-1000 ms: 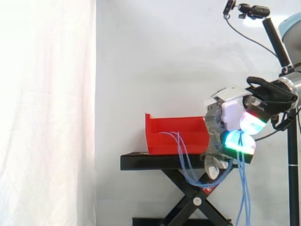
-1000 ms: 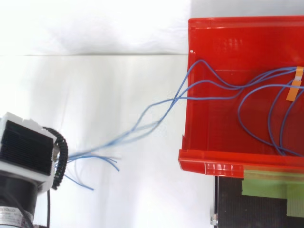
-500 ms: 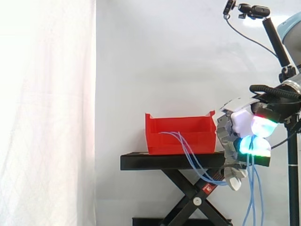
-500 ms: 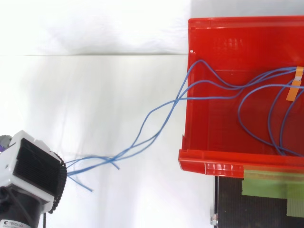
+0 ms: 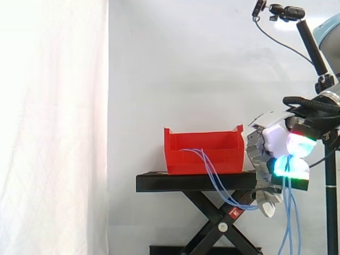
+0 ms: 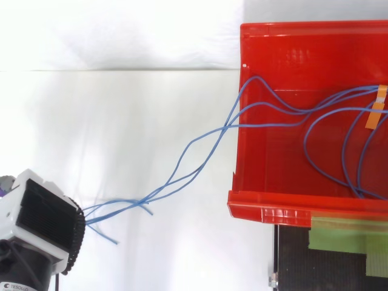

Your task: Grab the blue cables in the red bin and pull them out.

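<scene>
Now the hand (image 5: 276, 143), gripping the blue cables (image 6: 225, 126), has drawn farther from the red bin (image 6: 267, 206); loops remain inside.

A: Where is there room round the bin (image 6: 285, 205)?
B: Above it, all free. Between it and the hand (image 5: 263, 159), the cables (image 6: 225, 127) spill over the rim and sag across the gap.
A: And under it?
B: The stand (image 5: 191, 182) fills that.

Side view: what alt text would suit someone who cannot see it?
A robot hand grips blue cables just right of a red bin on a black stand. The cables sag from the bin to the hand, ends dangling below.
</scene>
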Controlling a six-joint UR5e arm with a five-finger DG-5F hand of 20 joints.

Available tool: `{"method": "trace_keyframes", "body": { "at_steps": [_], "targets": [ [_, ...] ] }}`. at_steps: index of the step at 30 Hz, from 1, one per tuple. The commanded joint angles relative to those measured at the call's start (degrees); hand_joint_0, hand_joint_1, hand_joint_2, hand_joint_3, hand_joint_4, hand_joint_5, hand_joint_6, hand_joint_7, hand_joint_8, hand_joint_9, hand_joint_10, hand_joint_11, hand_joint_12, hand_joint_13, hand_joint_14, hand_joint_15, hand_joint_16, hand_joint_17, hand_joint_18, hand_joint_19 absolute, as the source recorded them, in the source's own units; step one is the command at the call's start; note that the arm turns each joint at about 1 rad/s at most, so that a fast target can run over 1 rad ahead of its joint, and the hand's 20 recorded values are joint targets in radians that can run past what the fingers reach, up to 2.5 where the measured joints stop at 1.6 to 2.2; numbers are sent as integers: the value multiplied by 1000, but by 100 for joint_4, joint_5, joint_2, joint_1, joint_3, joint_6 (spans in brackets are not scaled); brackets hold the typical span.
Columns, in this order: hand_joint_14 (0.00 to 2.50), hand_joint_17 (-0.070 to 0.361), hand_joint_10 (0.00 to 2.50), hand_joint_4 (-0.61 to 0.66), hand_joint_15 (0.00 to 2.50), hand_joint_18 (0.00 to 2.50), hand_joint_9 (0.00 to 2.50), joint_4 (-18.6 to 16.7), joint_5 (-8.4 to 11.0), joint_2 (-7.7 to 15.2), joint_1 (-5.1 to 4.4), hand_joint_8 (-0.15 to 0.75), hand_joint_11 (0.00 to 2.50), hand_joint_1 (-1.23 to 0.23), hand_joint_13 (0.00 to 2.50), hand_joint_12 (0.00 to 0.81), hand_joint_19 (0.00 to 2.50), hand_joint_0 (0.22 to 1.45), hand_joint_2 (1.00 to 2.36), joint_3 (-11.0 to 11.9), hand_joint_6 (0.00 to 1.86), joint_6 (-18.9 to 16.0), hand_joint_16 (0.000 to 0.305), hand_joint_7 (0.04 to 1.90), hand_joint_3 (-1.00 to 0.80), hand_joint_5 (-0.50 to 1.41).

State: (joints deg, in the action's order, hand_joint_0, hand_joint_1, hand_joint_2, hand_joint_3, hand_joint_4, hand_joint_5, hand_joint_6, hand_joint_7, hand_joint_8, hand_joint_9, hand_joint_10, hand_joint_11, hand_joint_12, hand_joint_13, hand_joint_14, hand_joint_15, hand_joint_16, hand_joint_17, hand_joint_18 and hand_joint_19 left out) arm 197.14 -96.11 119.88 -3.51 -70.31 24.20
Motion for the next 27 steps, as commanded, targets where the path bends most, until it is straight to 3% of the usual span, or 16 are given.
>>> {"method": "trace_keyframes", "body": {
  "at_steps": [1, 8, 17, 27],
  "targets": [
    [16, 92, 20, -25, 424, 567, 947, 0, -4, -9, -1, 253, 543, -797, 750, 338, 466, 828, 1000, 0, 607, 194, 41, 717, -1000, 817],
    [16, 94, 20, -23, 427, 571, 940, 158, -13, 0, -1, 250, 539, -796, 744, 339, 470, 800, 1000, 0, 515, 537, 42, 720, -1000, 823],
    [16, 97, 18, -17, 424, 567, 931, 158, -21, 0, -1, 254, 539, -789, 739, 345, 463, 772, 1000, 0, 329, 546, 43, 787, -1000, 846],
    [16, 97, 20, -17, 422, 567, 934, 158, -21, 0, -1, 255, 542, -786, 741, 346, 464, 769, 1000, 0, 310, 528, 43, 790, -1000, 853]
  ]
}}
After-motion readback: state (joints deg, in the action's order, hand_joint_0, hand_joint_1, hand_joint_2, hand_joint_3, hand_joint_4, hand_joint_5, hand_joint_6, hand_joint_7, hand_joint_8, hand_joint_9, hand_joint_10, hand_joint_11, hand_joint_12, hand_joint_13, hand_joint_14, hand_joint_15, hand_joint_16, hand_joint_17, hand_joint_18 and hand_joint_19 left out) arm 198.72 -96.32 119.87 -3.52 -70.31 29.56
